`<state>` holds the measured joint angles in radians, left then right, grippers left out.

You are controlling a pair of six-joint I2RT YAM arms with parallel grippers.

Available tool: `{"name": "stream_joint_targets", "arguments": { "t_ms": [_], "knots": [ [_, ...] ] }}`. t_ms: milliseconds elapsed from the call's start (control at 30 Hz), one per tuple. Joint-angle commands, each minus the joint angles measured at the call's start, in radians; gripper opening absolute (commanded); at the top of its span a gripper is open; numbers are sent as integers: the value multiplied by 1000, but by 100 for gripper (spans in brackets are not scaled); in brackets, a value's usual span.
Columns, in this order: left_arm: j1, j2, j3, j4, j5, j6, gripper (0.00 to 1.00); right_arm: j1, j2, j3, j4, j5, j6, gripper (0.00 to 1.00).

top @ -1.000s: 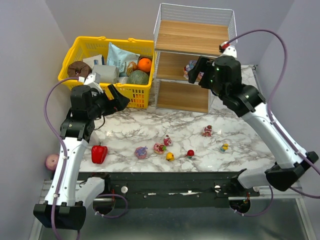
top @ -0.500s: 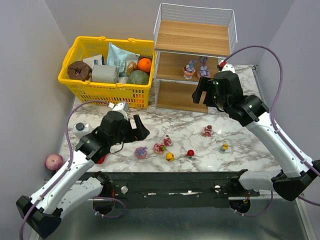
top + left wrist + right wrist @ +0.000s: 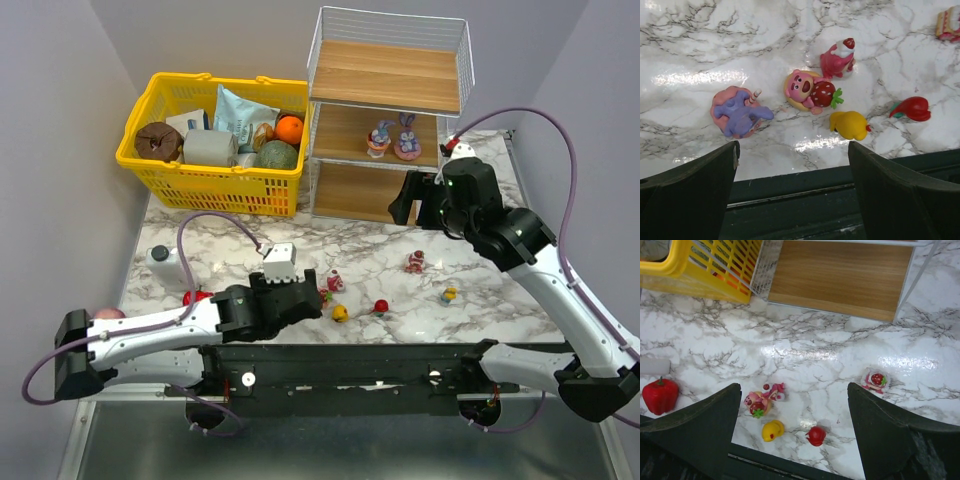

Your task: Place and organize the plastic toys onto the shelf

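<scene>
Top external view: two bunnies (image 3: 379,135) on the shelf (image 3: 385,75), other toys on the table (image 3: 480,240)

Both bunnies stand side by side on the middle board. The left gripper (image 3: 792,150) hangs low over the table's near edge, jaws spread wide and empty, above a purple toy (image 3: 740,111), a pink bear (image 3: 807,92) and a yellow toy (image 3: 850,125). The right gripper (image 3: 410,203) hovers before the shelf's bottom board, jaws likewise spread, holding nothing.

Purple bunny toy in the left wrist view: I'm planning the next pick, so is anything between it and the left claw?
Nothing visible does. Only bare table lies between the open left claw and the purple bunny toy; the pink bear toy lies apart, off to its right.
</scene>
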<state>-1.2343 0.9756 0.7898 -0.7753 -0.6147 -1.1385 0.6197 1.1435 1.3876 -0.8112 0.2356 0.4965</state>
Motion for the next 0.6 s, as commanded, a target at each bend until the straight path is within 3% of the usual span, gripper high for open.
{"name": "stream_joint_targets", "arguments": {
  "t_ms": [0,233,433,567],
  "knots": [
    [-71,121,42,-130,-249,-248,95,-6,-45,-38,-20,-56,-47,94],
    [-105,198,26,-200,-278,-441,92,-6,-85,-76,-25,-76,-62,94],
    [-103,176,-58,-92,-278,-425,80,-5,-85,-87,-26,-68,-55,94],
    [-102,181,-93,-82,-284,-466,79,-6,-88,-81,-37,-64,-55,94]
  ]
}}
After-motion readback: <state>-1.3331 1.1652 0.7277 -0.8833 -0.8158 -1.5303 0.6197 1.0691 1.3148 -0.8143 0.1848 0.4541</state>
